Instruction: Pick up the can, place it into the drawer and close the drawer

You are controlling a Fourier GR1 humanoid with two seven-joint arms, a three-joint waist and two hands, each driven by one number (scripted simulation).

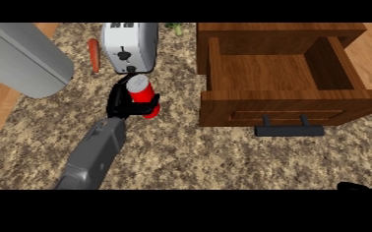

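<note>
A red can [141,89] with a grey top stands on the speckled counter just in front of the toaster. My left hand [120,104] reaches in from the lower left, and its black fingers are curled round the can's lower part, hiding some of it. To the right, a wooden drawer [218,101] stands pulled open with a bare inside and a dark bar handle [289,130] on its front. Only a small black piece of my right hand [354,186] shows at the lower right corner.
A silver toaster [129,46] stands right behind the can. An orange carrot [94,55] lies to its left, and a large grey object [29,59] fills the upper left. Something small and green [176,28] sits at the back. Bare counter lies between the can and the drawer.
</note>
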